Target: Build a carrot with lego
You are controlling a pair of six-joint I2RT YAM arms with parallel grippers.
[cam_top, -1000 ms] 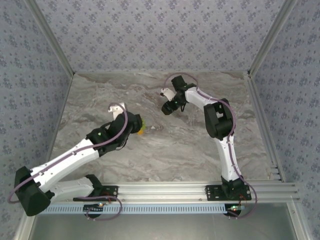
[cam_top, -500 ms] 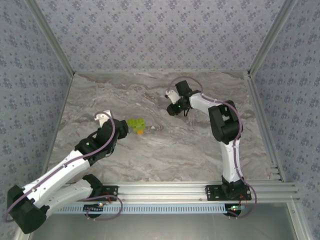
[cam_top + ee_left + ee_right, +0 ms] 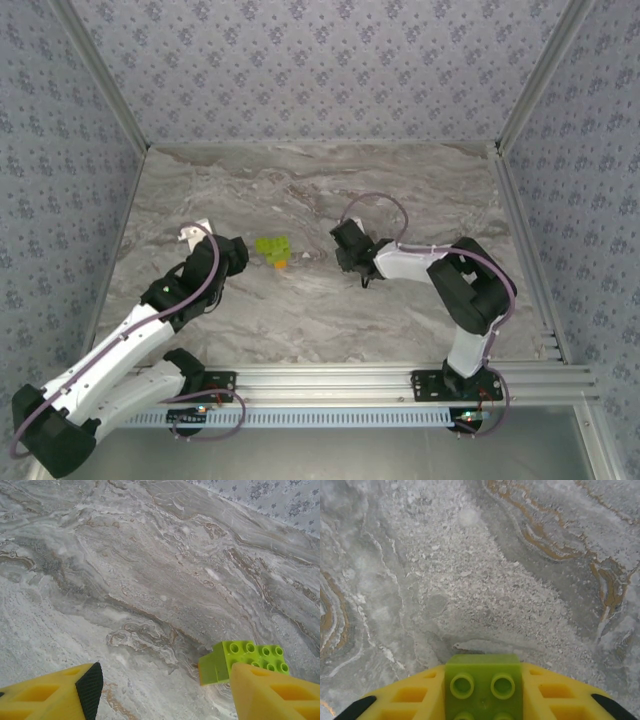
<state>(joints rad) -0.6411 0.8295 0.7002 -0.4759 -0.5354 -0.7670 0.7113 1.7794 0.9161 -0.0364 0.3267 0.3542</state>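
Two arms at work on a marble-patterned table (image 3: 420, 180), mid-assembly: the half-built carrot (image 3: 273, 246), a cluster of lime-green bricks with the orange brick (image 3: 281, 264) at its near edge, lies free on the surface between the grippers; the left gripper (image 3: 236, 257) hangs just beside it with jaws spread and nothing between them, one yellow finger low in front of the build in the wrist view, contact impossible to judge; the right gripper (image 3: 345, 243), near the build on the other side, is clamped on a single lime-green brick (image 3: 482, 682), studs up, pinched at the fingertips. The danger, on this evidence, lies in the joining; with nothing steadying the build, a press from the right arm could shove or tip it across the smooth stone rather than seat the brick; studs set slightly off line would likely jam or lever the leaves apart; a brick held so near the tips may twist or pop loose under load; the open left finger could nudge the build out of place. No bin or tray is in use; every piece rests on bare table or in the jaws.
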